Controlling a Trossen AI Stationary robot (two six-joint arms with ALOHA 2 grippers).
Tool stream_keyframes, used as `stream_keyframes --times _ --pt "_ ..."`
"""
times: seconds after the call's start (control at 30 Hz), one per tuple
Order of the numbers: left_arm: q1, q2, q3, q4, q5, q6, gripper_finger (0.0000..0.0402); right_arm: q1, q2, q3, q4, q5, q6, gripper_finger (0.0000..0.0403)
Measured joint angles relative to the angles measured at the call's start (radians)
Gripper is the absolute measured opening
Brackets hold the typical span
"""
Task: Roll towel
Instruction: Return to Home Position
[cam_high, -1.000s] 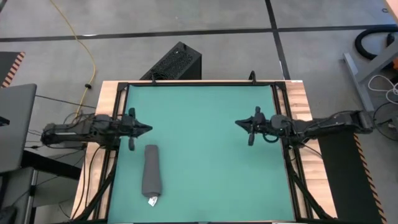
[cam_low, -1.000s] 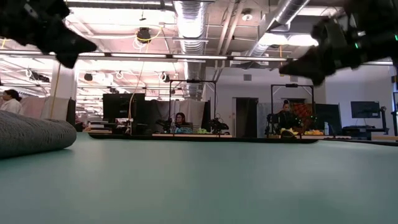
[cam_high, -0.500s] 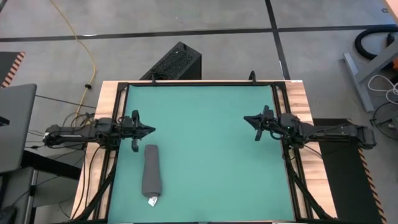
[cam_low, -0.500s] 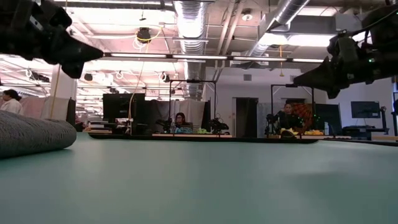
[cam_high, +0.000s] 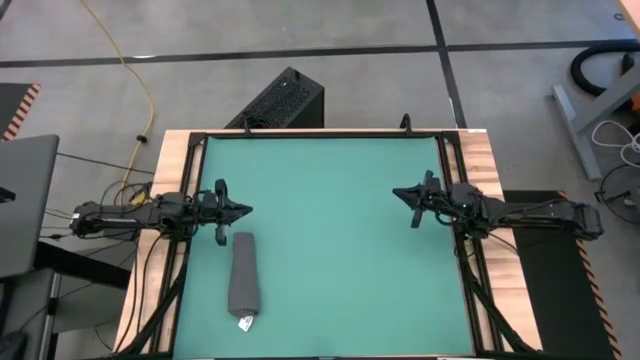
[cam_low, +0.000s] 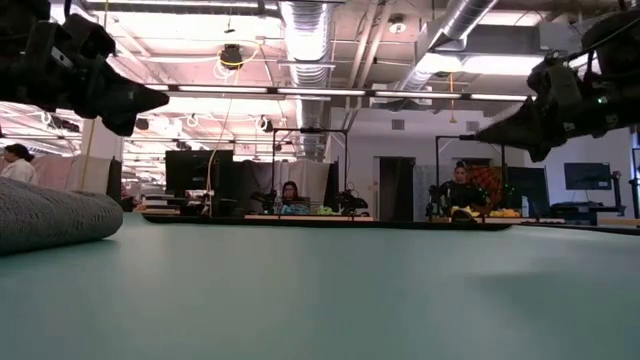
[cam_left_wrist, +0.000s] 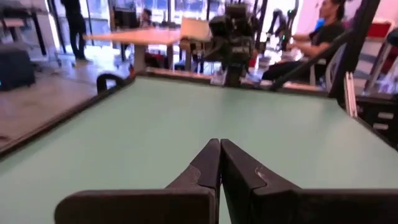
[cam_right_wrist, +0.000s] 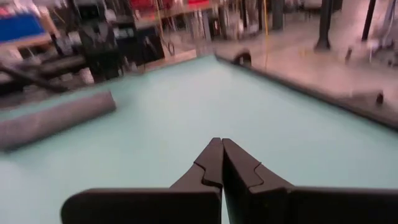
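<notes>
Right claw (cam_high: 396, 192) sits further back vs 1 s ago, left claw (cam_high: 246, 211) near-static, both pinched closed & empty; towel (cam_high: 243, 280) lies rolled, so task looks done.

My left tool (cam_high: 243, 211) has crept a little toward the middle of the high view and sits slightly lower in the frame than a second ago. In the low view the left tool (cam_low: 150, 99) now points level to the right instead of slanting down. My right tool (cam_high: 398, 192) has drawn back toward the right edge, and the right arm (cam_high: 530, 210) now lies flatter. In the low view the right tool (cam_low: 492, 131) has dropped and shifted right.
</notes>
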Motion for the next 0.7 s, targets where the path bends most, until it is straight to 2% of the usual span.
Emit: stream_keyframes --times 0.1,0.3,0.7 --pt "0.000 0.013 0.000 -0.017 -0.001 -0.016 0.0000 0.006 0.001 0.000 -0.075 0.001 0.058 0.0021" --pt "0.000 0.056 0.000 -0.016 -0.008 -0.015 0.0000 0.006 0.001 -0.001 -0.184 0.000 0.295 0.0021" --pt "0.000 0.072 0.000 -0.015 -0.010 -0.021 0.0000 0.006 0.000 -0.002 -0.190 -0.002 0.313 0.0021"
